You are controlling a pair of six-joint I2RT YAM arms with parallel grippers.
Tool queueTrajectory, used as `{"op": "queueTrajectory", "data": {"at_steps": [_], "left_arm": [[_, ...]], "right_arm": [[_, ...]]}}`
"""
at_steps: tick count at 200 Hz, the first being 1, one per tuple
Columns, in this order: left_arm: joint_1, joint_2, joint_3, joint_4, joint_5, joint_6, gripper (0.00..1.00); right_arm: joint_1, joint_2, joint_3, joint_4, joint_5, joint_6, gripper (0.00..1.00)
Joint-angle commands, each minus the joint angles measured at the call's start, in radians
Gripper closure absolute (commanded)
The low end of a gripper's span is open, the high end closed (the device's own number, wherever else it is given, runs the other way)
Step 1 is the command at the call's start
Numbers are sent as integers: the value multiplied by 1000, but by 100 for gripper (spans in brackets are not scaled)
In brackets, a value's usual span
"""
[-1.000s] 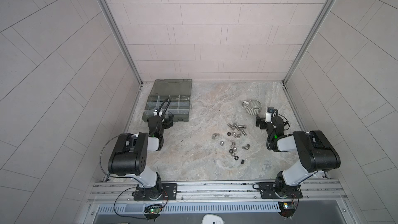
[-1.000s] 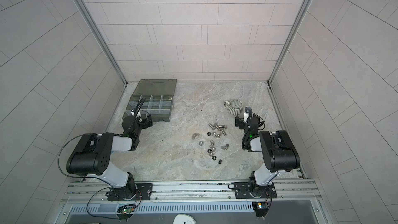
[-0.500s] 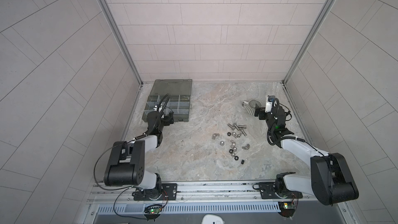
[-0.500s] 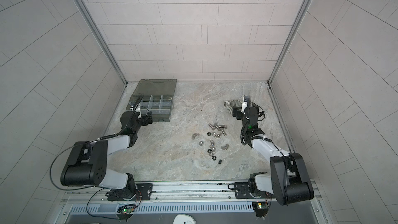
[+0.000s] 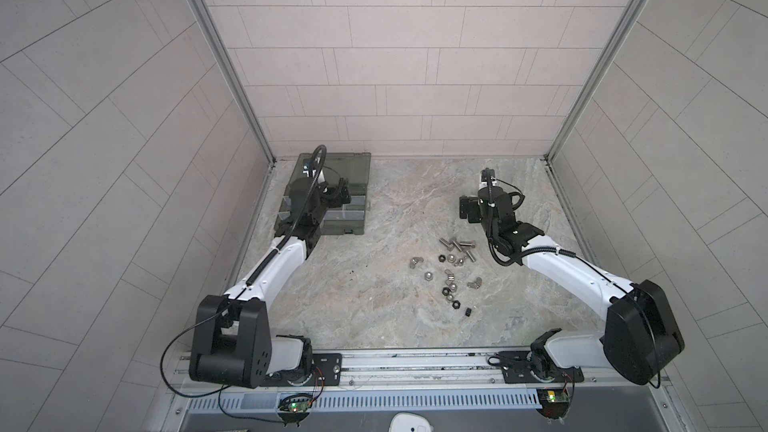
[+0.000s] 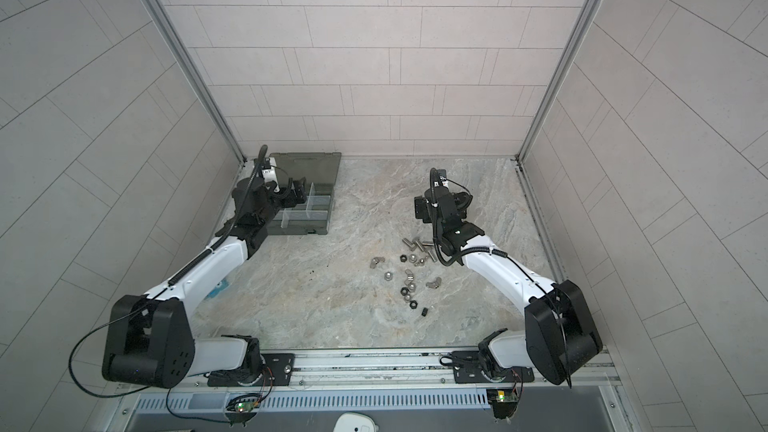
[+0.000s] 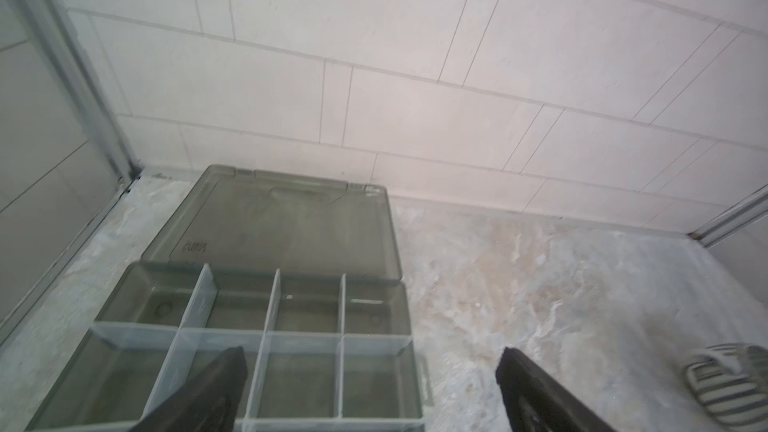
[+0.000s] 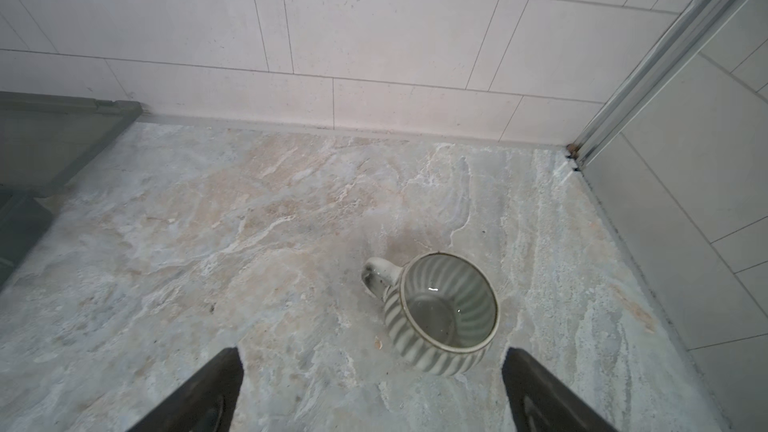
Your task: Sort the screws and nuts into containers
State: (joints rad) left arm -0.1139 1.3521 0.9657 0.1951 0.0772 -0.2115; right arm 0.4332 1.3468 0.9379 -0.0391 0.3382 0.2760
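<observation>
Short silver screws [image 5: 457, 245] [image 6: 417, 245] lie in a small heap right of the floor's middle. Silver and black nuts [image 5: 446, 282] [image 6: 409, 282] are scattered just in front of them. At the back left stands the grey-green case with the containers [image 5: 347, 228] [image 6: 311, 228] [image 7: 270, 332], which look bare. My left gripper [image 5: 338, 197] [image 6: 293, 195] [image 7: 370, 357] hangs open above the case's near compartments. Behind the screws, my right gripper [image 5: 467, 209] [image 6: 420, 211] [image 8: 372, 355] is open with nothing between its fingers.
The case's lid [image 5: 349, 168] [image 7: 282, 226] lies flat on the floor toward the back wall. A striped mug [image 8: 415, 342] [image 7: 723, 384] stands upright just ahead of the right gripper; both top views hide it behind that gripper. Tiled walls close in the back and both sides.
Both arms have stretched out from their folded pose and reached toward the back. The left gripper now hangs over the case. The right gripper now covers the mug in the top views.
</observation>
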Motion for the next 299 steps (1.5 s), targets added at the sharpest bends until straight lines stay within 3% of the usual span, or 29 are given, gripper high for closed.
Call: {"op": "queueTrajectory", "data": {"at_steps": [1,38,74,104,135,172,211,249,266,299], "left_arm": [[5,55,174,-319,-2,0,0],[38,175,420,-609,-114,52,0],[185,350,527,-669,27,-32,9],[268,538,725,-797,75,12,12],[284,673,916,-1041,-44,128,15],[293,700,849,-1044,-44,147,18],[317,722,836,-1053,-44,151,22],[383,715,813,-1019,-9,143,23],[401,728,818,-1026,-49,165,25],[439,755,813,-1036,11,173,33]], "right_arm": [[2,20,72,-206,-99,80,1],[5,31,134,-279,-257,124,10],[44,82,145,-283,-371,176,17],[146,83,125,-298,-362,186,17],[177,87,225,-419,-358,155,17],[176,88,355,-586,-392,105,17],[176,91,320,-574,-438,129,17],[176,87,316,-577,-405,102,17],[177,89,310,-570,-397,101,17],[176,111,326,-577,-397,86,17]]}}
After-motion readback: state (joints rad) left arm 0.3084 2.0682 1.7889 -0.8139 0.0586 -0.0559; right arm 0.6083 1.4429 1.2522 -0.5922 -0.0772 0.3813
